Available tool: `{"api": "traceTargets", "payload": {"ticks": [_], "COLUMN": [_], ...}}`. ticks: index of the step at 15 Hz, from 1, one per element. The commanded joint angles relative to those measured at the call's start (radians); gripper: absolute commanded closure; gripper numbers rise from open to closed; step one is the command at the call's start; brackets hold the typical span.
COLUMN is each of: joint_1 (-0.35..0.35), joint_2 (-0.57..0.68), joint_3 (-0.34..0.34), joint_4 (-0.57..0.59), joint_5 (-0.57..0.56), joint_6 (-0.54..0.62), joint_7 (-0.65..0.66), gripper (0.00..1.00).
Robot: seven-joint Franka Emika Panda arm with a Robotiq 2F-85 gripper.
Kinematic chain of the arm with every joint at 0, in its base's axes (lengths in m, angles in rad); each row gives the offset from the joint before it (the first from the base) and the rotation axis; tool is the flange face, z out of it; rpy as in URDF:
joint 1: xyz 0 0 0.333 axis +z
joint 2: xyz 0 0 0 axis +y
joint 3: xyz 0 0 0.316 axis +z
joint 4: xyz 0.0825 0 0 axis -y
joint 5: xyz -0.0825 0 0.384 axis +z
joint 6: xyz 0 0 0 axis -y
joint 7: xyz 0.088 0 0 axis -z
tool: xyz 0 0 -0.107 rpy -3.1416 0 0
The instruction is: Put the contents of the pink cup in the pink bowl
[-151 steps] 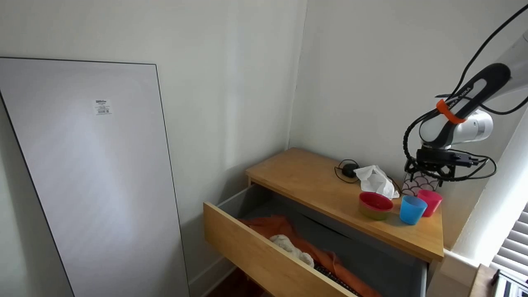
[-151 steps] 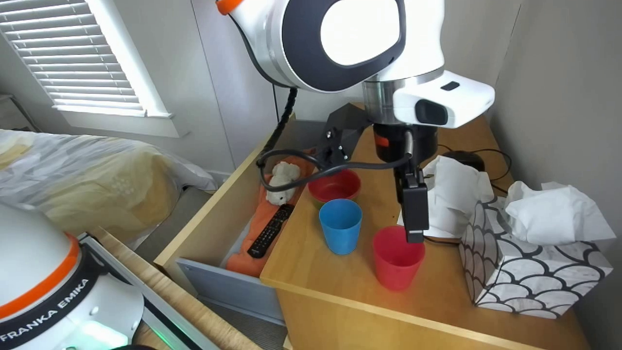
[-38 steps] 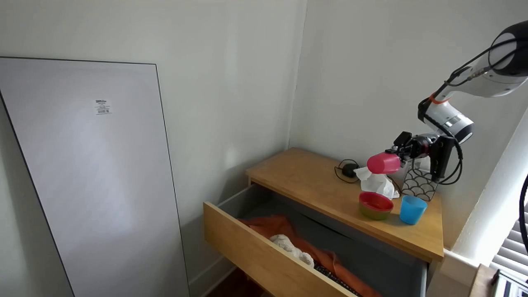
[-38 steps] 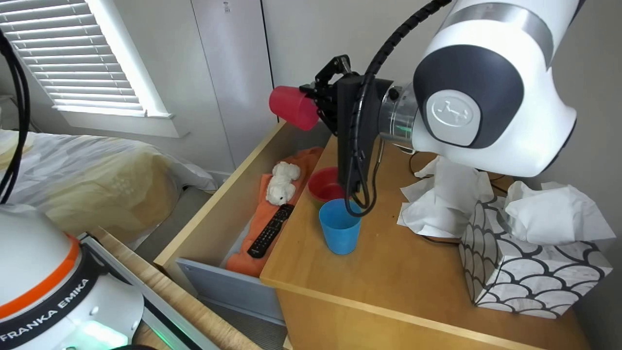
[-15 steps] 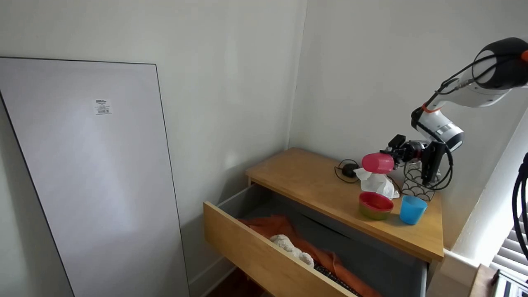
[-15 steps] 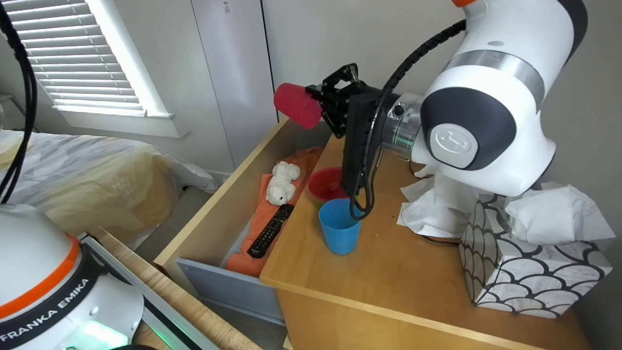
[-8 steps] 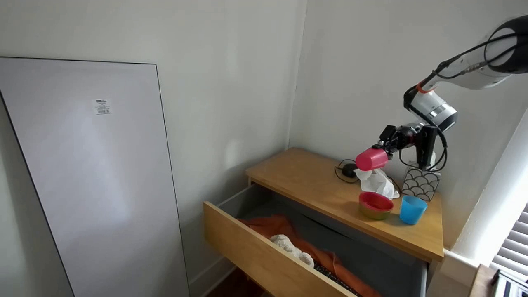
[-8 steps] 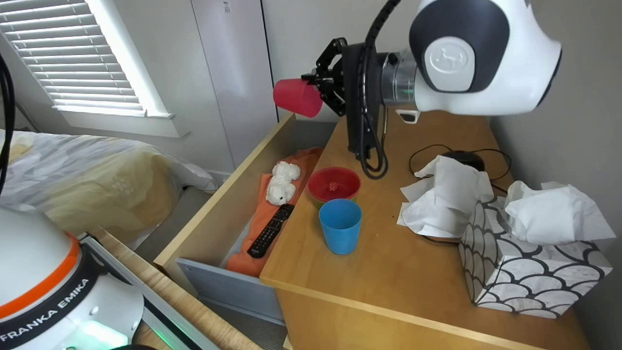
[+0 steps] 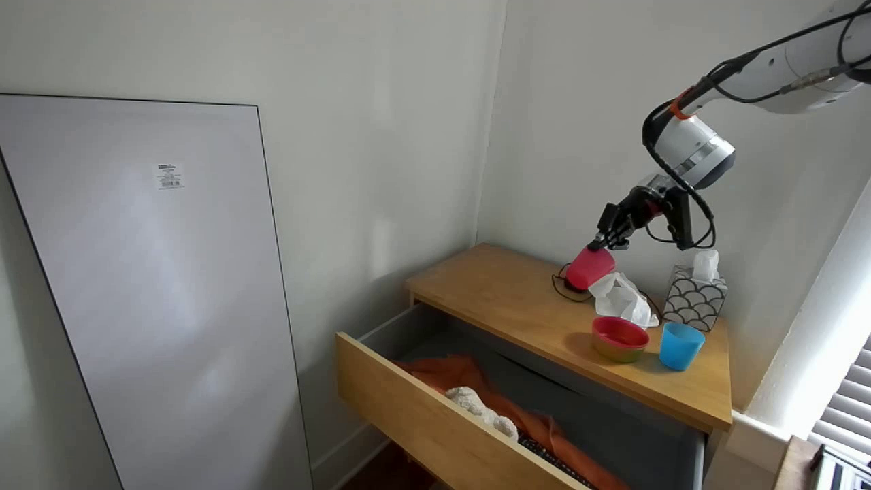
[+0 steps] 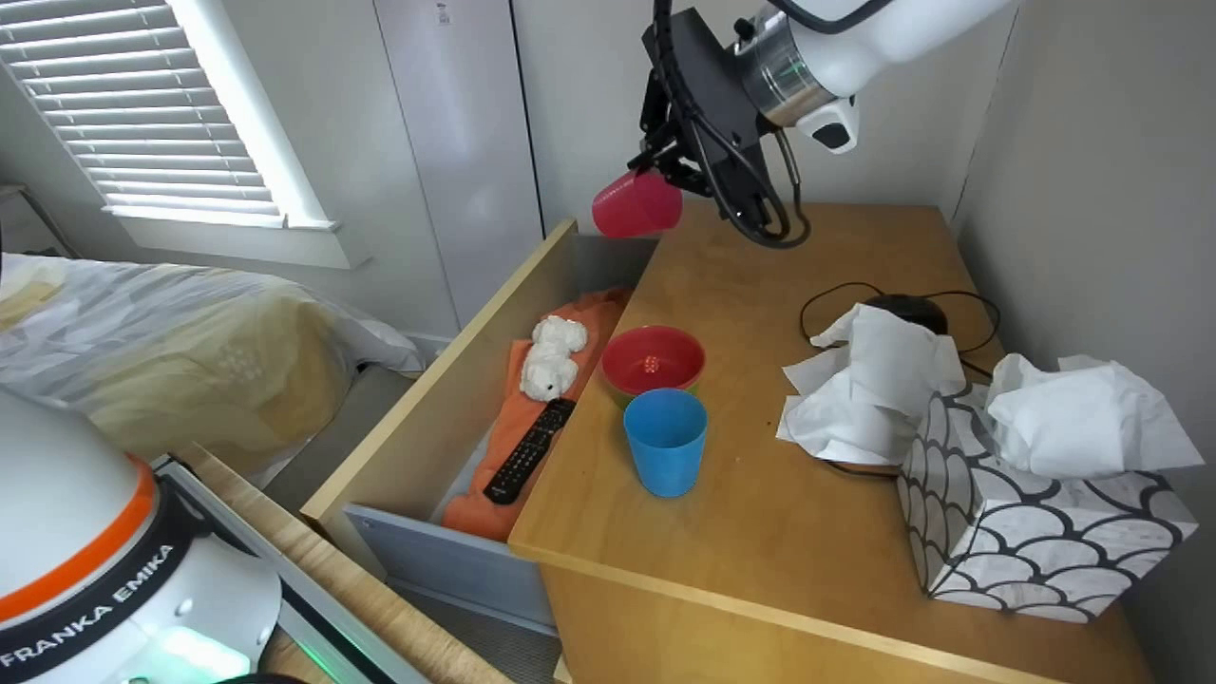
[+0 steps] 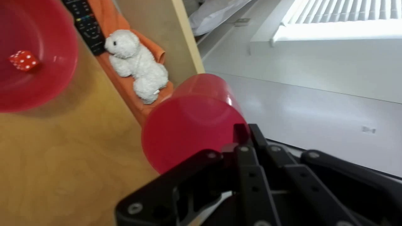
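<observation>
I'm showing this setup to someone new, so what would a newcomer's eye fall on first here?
Probably the pink cup, held tilted in the gripper, up clear of the dresser. Next, the white-dotted red die in the pink bowl, beside the blue cup. The white plush toy on orange cloth in the open drawer also stands out.

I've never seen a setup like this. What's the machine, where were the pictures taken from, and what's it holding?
This is a robot arm; its black gripper, a mechanical pincer, grips a tilted pink cup by the rim in mid-air. Two pictures are taken from outside the robot, the close-up from its wrist. On the wooden dresser stand a pink bowl with a red die inside, a blue cup and a tissue box. The open drawer holds a white stuffed toy and a remote.
</observation>
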Motion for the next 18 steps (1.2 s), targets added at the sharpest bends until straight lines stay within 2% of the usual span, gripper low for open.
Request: {"api": "traceTargets", "payload": {"ticks": [1,7,12,15,18], "joint_1": [0.052,0.114,0.145,0.181,0.232], "joint_2": [-0.062,-0.066,-0.046,-0.023,0.011], "joint_3": [0.032,0.101,0.131,0.110,0.056], "joint_4": [-0.068,-0.128,-0.184,-0.208,-0.206], "joint_5": [-0.113,-0.323,-0.607,-0.839,-1.085], "joint_6": [0.214,0.594,0.848,0.932,0.943], "joint_7": [0.068,0.193,0.400,0.580,0.773], "gripper": [0.99,0.99,0.99,0.99,0.99]}}
